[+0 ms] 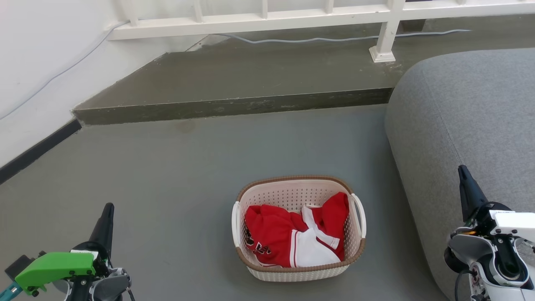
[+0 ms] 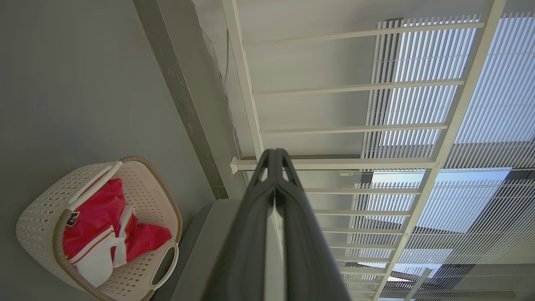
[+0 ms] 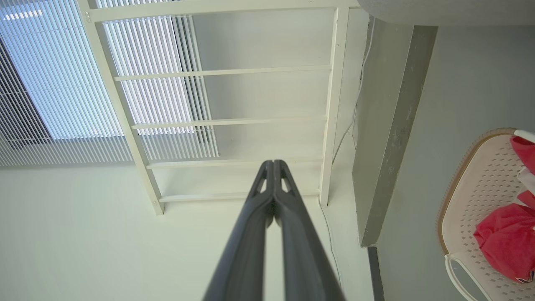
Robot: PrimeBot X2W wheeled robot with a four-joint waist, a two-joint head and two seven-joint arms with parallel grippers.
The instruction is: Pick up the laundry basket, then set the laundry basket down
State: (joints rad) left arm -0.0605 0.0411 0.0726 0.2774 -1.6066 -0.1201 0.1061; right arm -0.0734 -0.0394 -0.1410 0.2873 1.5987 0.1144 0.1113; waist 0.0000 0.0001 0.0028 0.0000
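Cream perforated plastic with a brown rim, the basket stands upright on the grey floor at the lower centre of the head view. A red and white garment is bundled inside it. Its white handles sit at the left and right ends in that frame. A grey sofa takes up the right side, near the basket's right end but not touching it. Across the top run a raised concrete step and a white railing, with a pale cable lying along the step. The left gripper is at the lower left of the frame, well apart from the basket, its two dark fingers pressed together with nothing between them. The right gripper is at the lower right, in front of the sofa, also well apart from the basket, with its fingers likewise clenched and empty. In the left wrist view the left gripper's fingertips meet at mid-frame, and the basket lies at the lower left. In the right wrist view the right gripper's tips also touch, and the basket is cut off by the right edge.
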